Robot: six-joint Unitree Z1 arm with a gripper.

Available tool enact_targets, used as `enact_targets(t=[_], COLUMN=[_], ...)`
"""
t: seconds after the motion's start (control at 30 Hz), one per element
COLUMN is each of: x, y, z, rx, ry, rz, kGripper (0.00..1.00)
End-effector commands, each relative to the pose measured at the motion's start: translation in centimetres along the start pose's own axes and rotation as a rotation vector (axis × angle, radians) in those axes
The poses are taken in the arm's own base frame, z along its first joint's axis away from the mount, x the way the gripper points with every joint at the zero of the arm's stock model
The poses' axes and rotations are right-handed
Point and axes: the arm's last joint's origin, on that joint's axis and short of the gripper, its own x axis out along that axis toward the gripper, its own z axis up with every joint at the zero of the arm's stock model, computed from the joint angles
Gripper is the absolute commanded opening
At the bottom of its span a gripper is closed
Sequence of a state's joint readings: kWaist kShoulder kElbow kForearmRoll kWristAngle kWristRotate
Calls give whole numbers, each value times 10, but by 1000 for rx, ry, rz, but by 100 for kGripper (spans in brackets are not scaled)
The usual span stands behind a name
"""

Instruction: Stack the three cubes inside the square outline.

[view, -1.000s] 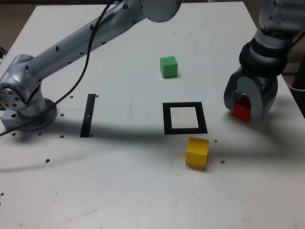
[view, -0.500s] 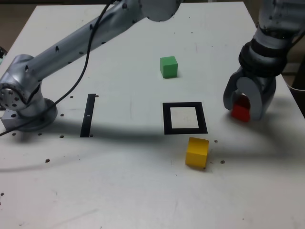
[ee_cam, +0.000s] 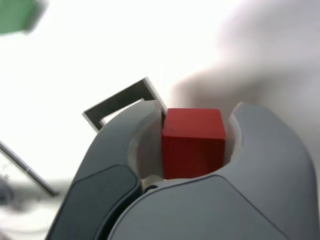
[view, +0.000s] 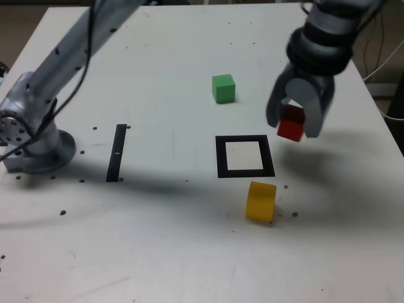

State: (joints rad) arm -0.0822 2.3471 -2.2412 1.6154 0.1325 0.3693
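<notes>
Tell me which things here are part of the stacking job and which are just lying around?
Part of the job:
- red cube, in the gripper
- yellow cube
- green cube
- black square outline

Just lying about:
- black strip
- white cable

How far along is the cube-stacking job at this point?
Done: the red cube is gripped and off the table. In hand: the gripper carries it beside the square outline. Left: placing it inside, then stacking the yellow and green cubes, both on the table.
</notes>
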Motion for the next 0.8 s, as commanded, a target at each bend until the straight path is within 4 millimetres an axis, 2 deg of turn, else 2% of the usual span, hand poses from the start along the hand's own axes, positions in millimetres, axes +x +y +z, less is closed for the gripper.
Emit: enact_targets(t=[0.0, 0.37, 0.57, 0.77], x=[-7, -19, -5, 13], y=[-4, -17, -17, -17], z=[-11, -53, -74, -81], rx=[-45, -233, -308, -328], ry=[3, -9, -34, -50], rz=[-5, -35, -76, -106], kGripper=[46, 46, 46, 46])
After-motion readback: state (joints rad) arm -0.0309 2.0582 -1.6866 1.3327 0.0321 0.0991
